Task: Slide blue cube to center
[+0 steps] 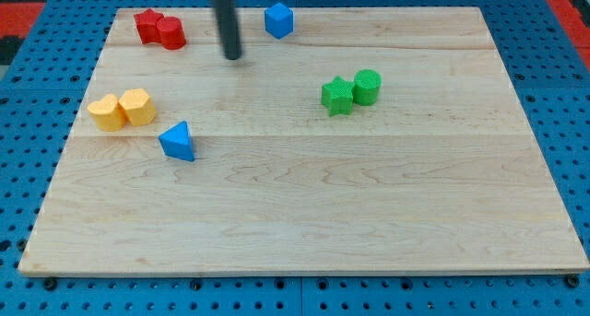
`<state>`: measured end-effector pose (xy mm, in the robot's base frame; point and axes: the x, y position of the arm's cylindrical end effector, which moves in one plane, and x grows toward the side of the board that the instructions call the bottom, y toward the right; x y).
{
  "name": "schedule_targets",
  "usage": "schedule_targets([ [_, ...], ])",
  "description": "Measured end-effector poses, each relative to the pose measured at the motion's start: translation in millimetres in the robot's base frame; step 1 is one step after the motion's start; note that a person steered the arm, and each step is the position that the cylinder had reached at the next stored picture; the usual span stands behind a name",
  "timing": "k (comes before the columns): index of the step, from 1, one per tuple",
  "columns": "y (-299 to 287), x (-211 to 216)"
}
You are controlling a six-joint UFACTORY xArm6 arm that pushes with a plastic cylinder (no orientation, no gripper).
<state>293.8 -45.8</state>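
Observation:
The blue cube (278,19) sits near the board's top edge, a little left of the middle. My tip (232,55) comes down from the view's top and is moving over the board at the cube's lower left, a short gap away and not touching it. A blue triangular block (178,141) lies at the view's left, below the yellow pair.
Two red blocks (159,29) touch each other at the top left. Two yellow blocks (122,108) sit side by side at the left. A green star (336,96) and a green cylinder (367,86) sit together right of the middle. The wooden board (304,224) lies on a blue pegboard.

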Motion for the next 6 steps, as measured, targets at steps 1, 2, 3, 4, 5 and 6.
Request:
schedule_targets([
  [1,110.3,-35.6],
  [2,122.0,-99.4],
  [3,87.2,-100.0],
  [4,0.6,-99.1],
  [5,-13.7,-72.5],
  [6,-14.0,-8.1],
])
